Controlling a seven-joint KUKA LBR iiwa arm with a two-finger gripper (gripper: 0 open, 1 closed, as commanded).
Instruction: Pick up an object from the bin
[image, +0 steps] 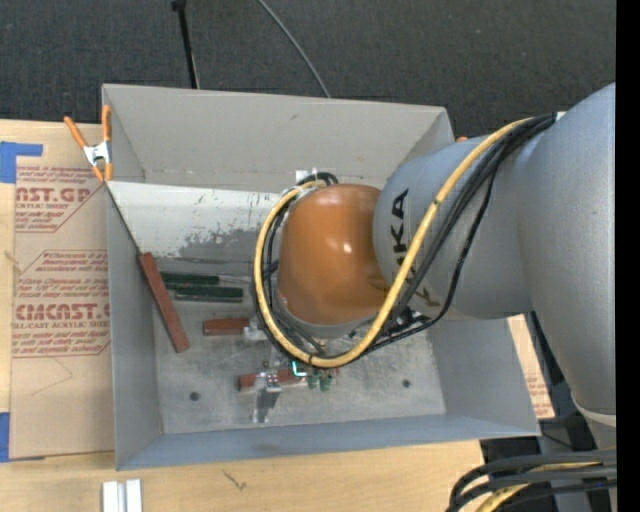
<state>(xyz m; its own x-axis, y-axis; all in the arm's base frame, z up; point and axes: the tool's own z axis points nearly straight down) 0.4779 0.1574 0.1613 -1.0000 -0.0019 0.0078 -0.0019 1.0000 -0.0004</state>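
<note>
My gripper (268, 390) pokes out from under the arm's orange cover, low over the bin floor near the front middle. A small red piece (246, 381) lies right beside it on its left, touching or nearly touching. A short reddish-brown block (226, 326) lies a little farther back and left. Whether anything is held is hidden by the cover.
A long reddish-brown stick (163, 302) leans along the bin's left wall. A dark green bar (205, 290) lies flat beside it, toward the back. The arm and its cover hang over the bin's middle and right.
</note>
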